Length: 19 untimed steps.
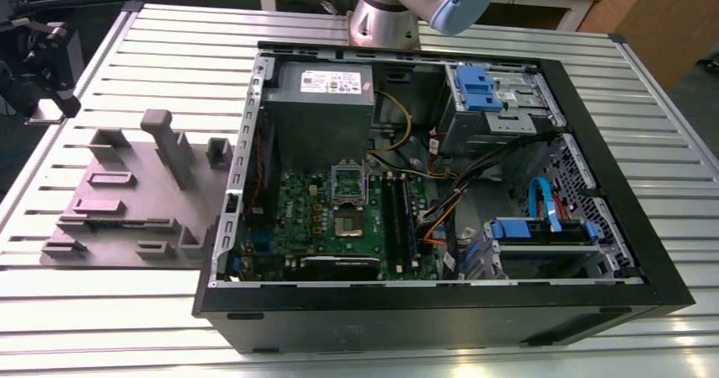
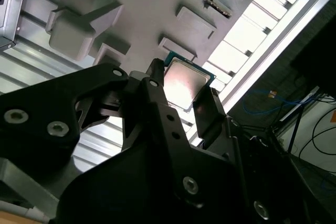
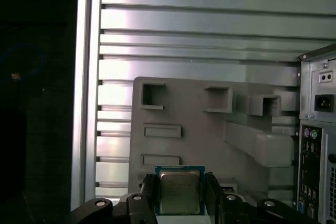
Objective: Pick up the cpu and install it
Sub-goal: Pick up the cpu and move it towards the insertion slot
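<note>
End effector (image 3: 181, 196) seemingly grips cpu (image 3: 180, 190); lettering (image 3: 180, 183) unreadable.

The gripper (image 2: 185, 92), clamped on the cpu (image 3: 180, 191), hangs over the edge of the table (image 1: 168, 33) at the exterior view's left. Between it and the case (image 1: 427, 311) rise the upright posts (image 1: 168, 142) of the grey fixture (image 1: 124, 201), then the case wall (image 1: 244, 167). Inside, the socket (image 1: 348, 197) lies open above, hemmed by memory sticks (image 1: 396, 218), power supply (image 1: 320, 96) and cables (image 1: 444, 214).

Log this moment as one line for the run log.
gripper: jaws shut on cpu | place: at grey fixture, beside open computer case | install: not yet done
</note>
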{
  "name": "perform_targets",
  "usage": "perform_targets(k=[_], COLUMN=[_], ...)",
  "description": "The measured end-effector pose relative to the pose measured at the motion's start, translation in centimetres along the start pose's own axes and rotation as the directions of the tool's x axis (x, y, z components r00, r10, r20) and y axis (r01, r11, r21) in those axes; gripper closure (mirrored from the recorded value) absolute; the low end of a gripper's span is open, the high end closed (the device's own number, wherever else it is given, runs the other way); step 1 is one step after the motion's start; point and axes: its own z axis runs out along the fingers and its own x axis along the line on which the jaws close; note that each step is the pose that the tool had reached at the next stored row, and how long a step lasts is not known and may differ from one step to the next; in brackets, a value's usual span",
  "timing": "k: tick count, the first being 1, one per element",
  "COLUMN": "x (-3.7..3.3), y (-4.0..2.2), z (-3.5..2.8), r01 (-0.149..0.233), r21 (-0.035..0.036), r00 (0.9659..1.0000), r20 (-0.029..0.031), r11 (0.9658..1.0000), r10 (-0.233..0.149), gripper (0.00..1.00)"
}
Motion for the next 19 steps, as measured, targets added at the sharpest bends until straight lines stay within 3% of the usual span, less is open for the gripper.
perform_targets(k=[10, 19], x=[-0.24, -2.16], y=[-0.01, -0.03], z=[-0.17, -0.12], r01=[0.000, 0.000], r21=[-0.0001, -0.0015], r00=[1.0000, 1.0000], r20=[-0.0002, -0.0002], r11=[1.0000, 1.0000], r10=[0.000, 0.000], gripper=[0.53, 0.53])
